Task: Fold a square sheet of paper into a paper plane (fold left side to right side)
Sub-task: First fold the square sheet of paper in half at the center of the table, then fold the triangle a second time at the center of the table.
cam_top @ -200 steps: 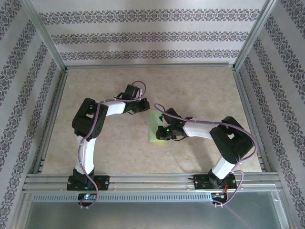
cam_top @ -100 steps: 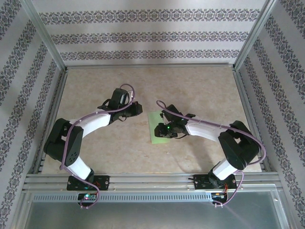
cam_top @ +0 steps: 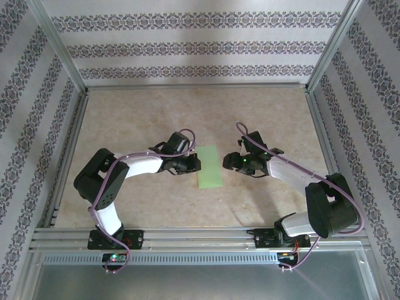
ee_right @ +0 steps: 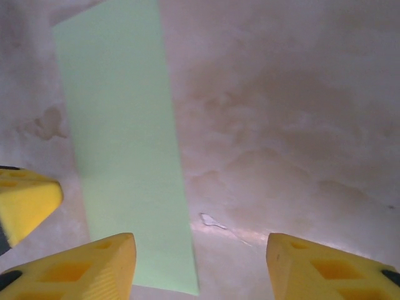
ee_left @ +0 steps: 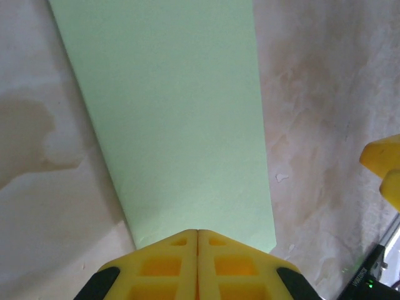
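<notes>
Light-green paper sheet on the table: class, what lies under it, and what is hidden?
The light-green paper sheet lies flat on the beige mottled tabletop, which shows all round it. Whether a second layer is folded beneath cannot be seen; the top surface covers it.

table far side: free | paper flanks: blocked by left tool, right tool

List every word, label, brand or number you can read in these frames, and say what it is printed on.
No text here can be read for certain.
Small white print on the black part, lower right of the left wrist view: too blurred to read.
The sheet of paper: plain light green, no print.
</notes>
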{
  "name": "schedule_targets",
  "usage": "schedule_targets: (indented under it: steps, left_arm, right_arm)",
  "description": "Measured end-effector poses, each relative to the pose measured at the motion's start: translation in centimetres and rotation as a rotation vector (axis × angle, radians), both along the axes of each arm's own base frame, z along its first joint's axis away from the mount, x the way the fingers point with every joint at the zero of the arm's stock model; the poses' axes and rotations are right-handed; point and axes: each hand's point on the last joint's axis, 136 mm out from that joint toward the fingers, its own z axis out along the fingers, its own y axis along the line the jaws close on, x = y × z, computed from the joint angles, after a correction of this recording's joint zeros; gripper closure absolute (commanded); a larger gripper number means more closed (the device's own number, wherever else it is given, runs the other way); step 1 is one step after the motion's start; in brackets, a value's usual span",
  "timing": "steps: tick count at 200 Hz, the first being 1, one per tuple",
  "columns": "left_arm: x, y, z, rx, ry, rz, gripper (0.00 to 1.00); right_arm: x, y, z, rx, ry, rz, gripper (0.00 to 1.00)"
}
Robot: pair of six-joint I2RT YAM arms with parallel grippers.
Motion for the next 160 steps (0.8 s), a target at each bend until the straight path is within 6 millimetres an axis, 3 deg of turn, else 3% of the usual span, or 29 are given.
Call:
schedule_targets:
  steps: [27, 71, 132, 160]
  left_arm:
    - [0.1, -0.1, -0.8, 0.018, 0.014, 0.001, 0.92]
    - [0.0, 0.1, -2.2, 0.044, 0.040, 0.004, 0.92]
    - [0.0, 0.1, -2.4, 0.047, 0.042, 0.002, 0.92]
    - [0.0, 0.1, -2.4, 0.047, 0.042, 0.001, 0.93]
  right_arm:
    - [-0.6, 0.0, -0.5, 0.017, 0.025, 0.006, 0.30]
    - [-0.8, 0.4, -0.3, 0.042, 0.028, 0.020, 0.30]
    - [-1.9, 1.5, -0.6, 0.101, 0.094, 0.059, 0.52]
    - [-3.1, 2.3, -1.1, 0.148, 0.167, 0.091, 0.54]
